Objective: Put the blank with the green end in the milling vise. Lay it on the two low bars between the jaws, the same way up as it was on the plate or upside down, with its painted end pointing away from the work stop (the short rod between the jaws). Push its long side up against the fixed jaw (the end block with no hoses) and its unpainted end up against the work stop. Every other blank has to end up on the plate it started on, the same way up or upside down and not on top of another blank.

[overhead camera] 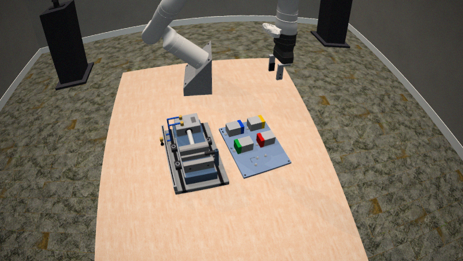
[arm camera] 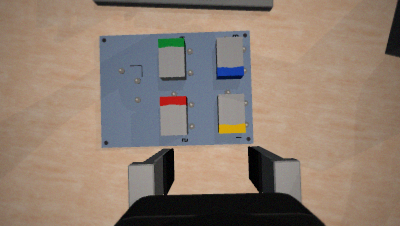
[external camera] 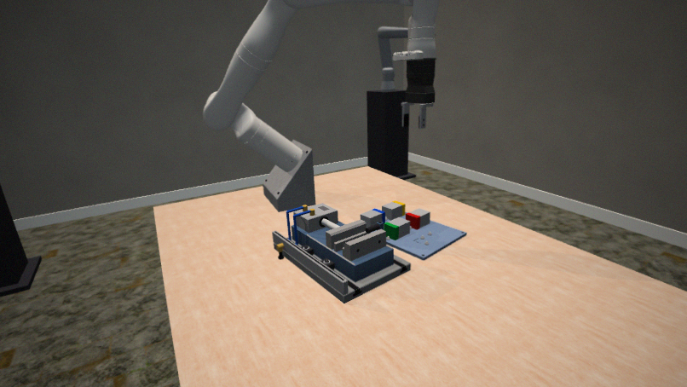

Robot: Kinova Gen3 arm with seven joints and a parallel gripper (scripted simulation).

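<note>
The green-ended blank [overhead camera: 246,144] [external camera: 398,228] [arm camera: 171,61] lies on the blue plate [overhead camera: 246,170] [external camera: 447,233] [arm camera: 115,125], its green end toward the vise. The red-ended blank [overhead camera: 267,138] [external camera: 419,218] [arm camera: 173,120], blue-ended blank [overhead camera: 233,128] [external camera: 371,218] [arm camera: 230,52] and yellow-ended blank [overhead camera: 254,123] [external camera: 392,210] [arm camera: 231,110] lie on it too, apart from one another. My gripper [overhead camera: 275,74] [external camera: 413,126] [arm camera: 211,163] is open and empty, high above the table, behind the plate. The milling vise [overhead camera: 200,175] [external camera: 370,268] has no blank visible between its jaws; the low bars are mostly hidden.
The vise's fixed jaw [overhead camera: 198,164] [external camera: 365,244] is nearest the front; the moving jaw [overhead camera: 194,148] [external camera: 346,233] is behind it. A dark work stop on a post [overhead camera: 216,157] stands at the plate side. Blue hoses [overhead camera: 168,125] [external camera: 288,223] rise at the vise's rear left.
</note>
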